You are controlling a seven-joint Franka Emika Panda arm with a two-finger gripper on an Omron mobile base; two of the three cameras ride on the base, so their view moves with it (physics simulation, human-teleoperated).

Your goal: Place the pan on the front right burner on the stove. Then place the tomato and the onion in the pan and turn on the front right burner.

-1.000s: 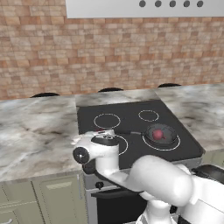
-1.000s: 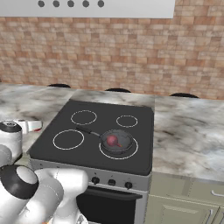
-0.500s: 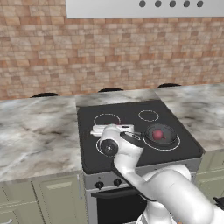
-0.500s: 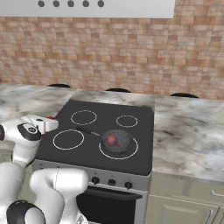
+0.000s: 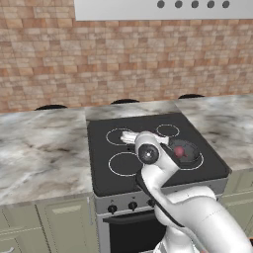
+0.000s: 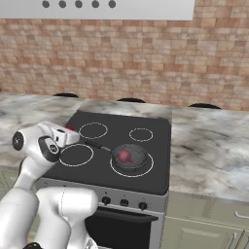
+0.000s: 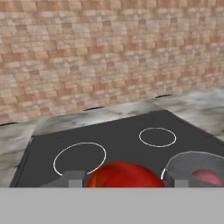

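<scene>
1. On the stove [image 6: 121, 146], the pan [image 6: 130, 156] is seen resting on the front right burner [image 6: 116, 171], its thin black handle pointing toward the left rear of the cooktop.
2. Inside the pan, the onion [image 6: 125, 155] is seen as a dull pinkish-purple ball; in the left base view it lies at the pan's middle [image 5: 180, 151].
3. Over the left half of the cooktop, the gripper [image 6: 71, 129] is held out from the white arm, above the glass and apart from the pan.
4. Between the fingertips [image 7: 73, 179], the tomato [image 7: 125, 176] is shown in the hand view as a glossy red ball; the jaws are closed on it from both sides.
5. Beside the tomato in the hand view, the pan's grey wall [image 7: 192, 164] is seen to the right, with the onion [image 7: 209, 177] within it.
6. Behind the stove, a brick wall [image 5: 123, 64] is shown.
</scene>
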